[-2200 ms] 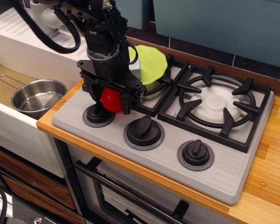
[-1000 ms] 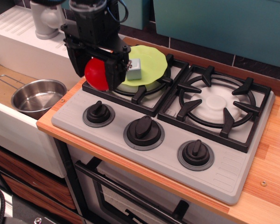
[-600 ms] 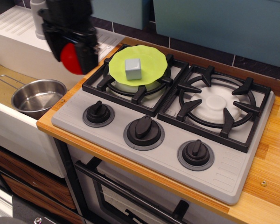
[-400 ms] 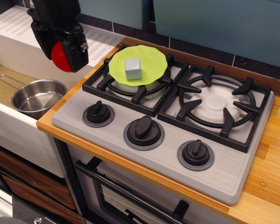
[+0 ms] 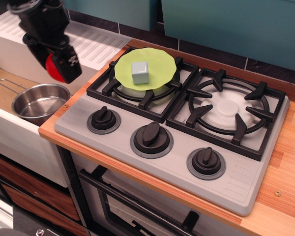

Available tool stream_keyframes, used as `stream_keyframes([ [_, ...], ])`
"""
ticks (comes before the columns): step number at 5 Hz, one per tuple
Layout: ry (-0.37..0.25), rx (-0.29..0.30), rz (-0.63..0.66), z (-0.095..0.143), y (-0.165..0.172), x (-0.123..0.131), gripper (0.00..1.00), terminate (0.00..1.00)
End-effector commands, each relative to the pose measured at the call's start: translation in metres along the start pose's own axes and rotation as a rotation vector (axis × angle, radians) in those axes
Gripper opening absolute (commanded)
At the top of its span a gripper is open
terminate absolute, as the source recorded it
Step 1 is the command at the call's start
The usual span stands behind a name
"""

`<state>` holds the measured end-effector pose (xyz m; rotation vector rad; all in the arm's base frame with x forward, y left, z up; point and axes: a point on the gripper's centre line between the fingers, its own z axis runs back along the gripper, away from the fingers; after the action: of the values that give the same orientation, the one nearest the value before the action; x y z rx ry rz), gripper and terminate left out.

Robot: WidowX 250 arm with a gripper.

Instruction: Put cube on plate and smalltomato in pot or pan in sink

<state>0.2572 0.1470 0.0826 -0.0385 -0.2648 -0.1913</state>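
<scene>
My gripper (image 5: 55,67) is shut on the red smalltomato (image 5: 53,68) and holds it in the air above the sink, just above and behind the steel pot (image 5: 39,102). The pot stands empty on the sink's tan floor (image 5: 2,89), its wire handle pointing left. The pale grey-blue cube (image 5: 140,72) rests on the lime-green plate (image 5: 160,64), which lies on the stove's back-left burner. The tomato is partly hidden by the black fingers.
A grey stove top (image 5: 236,182) with black burner grates (image 5: 226,115) and three black knobs (image 5: 151,134) fills the wooden counter (image 5: 285,196). The white ribbed drainboard (image 5: 96,44) lies behind the sink. An oven door handle (image 5: 132,206) runs below.
My gripper has lifted the tomato from beside the front-left knob and carried it left, off the stove, to above the sink by the pot. The cube on the plate came into full view.
</scene>
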Motion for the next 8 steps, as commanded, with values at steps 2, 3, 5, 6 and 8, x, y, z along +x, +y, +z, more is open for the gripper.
stream_keyframes([
  [2, -0.121, -0.002, -0.071, -0.011, 0.041, -0.005, 0.0, 0.0],
  [3, -0.155, 0.006, -0.105, -0.018, 0.057, -0.006, 0.0, 0.0],
  [5, -0.193, 0.024, -0.14, -0.031, 0.083, -0.006, 0.0, 0.0],
  [6, -0.16, 0.02, -0.124, -0.038, 0.092, -0.007, 0.0, 0.0],
  [8, -0.109, 0.015, -0.083, -0.051, 0.089, -0.011, 1.0, 0.0],
])
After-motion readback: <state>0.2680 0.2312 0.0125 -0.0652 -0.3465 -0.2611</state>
